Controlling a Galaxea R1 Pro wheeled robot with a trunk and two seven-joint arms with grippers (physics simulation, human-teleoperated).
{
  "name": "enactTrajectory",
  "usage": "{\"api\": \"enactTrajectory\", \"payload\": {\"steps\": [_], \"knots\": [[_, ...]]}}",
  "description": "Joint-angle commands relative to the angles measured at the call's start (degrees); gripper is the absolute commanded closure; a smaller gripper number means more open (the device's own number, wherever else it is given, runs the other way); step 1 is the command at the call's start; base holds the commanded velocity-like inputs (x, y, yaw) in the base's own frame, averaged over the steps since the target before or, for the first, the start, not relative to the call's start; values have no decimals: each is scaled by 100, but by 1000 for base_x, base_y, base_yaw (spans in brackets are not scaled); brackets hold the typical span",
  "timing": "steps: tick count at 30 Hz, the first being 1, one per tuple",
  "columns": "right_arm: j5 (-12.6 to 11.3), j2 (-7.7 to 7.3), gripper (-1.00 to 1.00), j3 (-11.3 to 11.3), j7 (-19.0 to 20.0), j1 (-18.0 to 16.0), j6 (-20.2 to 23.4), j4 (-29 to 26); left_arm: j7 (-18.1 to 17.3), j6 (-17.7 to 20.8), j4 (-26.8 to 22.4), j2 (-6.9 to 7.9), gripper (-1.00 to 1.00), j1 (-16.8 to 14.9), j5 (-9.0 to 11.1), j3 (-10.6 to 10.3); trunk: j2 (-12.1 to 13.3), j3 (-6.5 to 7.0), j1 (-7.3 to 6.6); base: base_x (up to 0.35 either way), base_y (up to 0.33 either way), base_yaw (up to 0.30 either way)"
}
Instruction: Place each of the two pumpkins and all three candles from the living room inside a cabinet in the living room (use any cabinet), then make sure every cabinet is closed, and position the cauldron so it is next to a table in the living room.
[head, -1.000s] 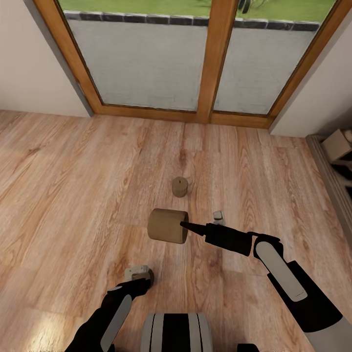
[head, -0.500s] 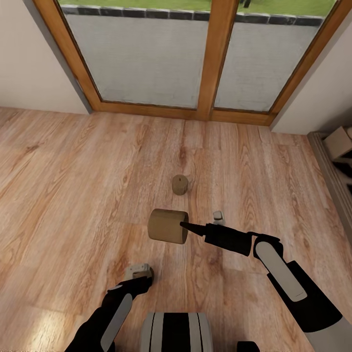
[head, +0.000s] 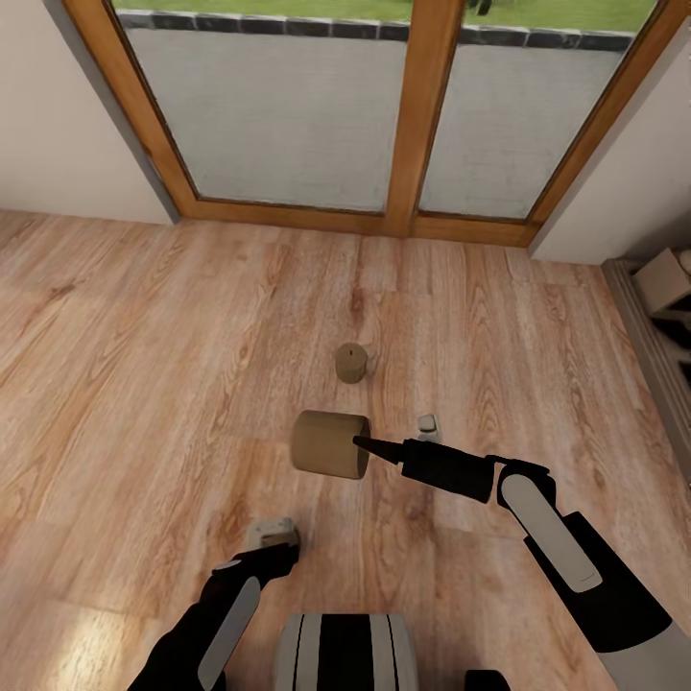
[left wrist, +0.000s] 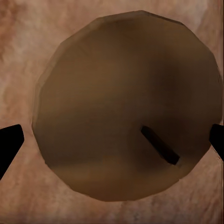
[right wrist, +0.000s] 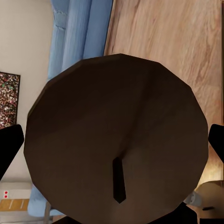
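Note:
A brownish candle (head: pixel 330 443) hangs sideways above the wood floor with my right gripper (head: pixel 360 444) shut on it. Its wick end fills the space between that gripper's fingertips (right wrist: pixel 9 144) in the right wrist view. A second candle (head: pixel 352 363) stands upright on the floor just beyond. My left gripper (head: pixel 278 542) is low over the floor, open, its fingertips (left wrist: pixel 8 140) on either side of a third candle (left wrist: pixel 126 107) seen from above. The pumpkins, cabinet, cauldron and table are out of view.
Wood-framed glass doors (head: pixel 422 115) close off the far side, with white walls on both sides of them. A low shelf unit (head: pixel 672 297) runs along the right edge. A blue sofa (right wrist: pixel 79 37) appears in the right wrist view. My base (head: pixel 347 653) is at the bottom.
The head camera has shifted slightly. My left gripper now covers more of the candle beneath it. The right gripper still holds its candle in the same place.

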Motion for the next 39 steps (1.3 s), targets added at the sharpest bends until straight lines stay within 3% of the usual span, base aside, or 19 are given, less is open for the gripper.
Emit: {"api": "enactTrajectory", "payload": {"steps": [1, 25, 26, 39], "knots": [[-21, -3, 100, 4, 14, -4, 16, 2, 62, 41, 77, 5, -100, 0, -34, 0, -1, -3, 0, 0, -100, 0], [-21, -3, 100, 4, 8, -4, 16, 2, 62, 19, 77, 13, -100, 0, -35, 11, -1, -3, 0, 0, -6, 0], [-21, -3, 100, 4, 9, -4, 16, 2, 62, 3, 77, 13, 100, 0, -35, 12, -1, -3, 0, 0, 0, 0], [-21, -3, 100, 4, 11, -4, 16, 2, 62, -61, 76, 22, 100, 5, -35, 27, -1, -3, 0, 0, 0, 0]]}}
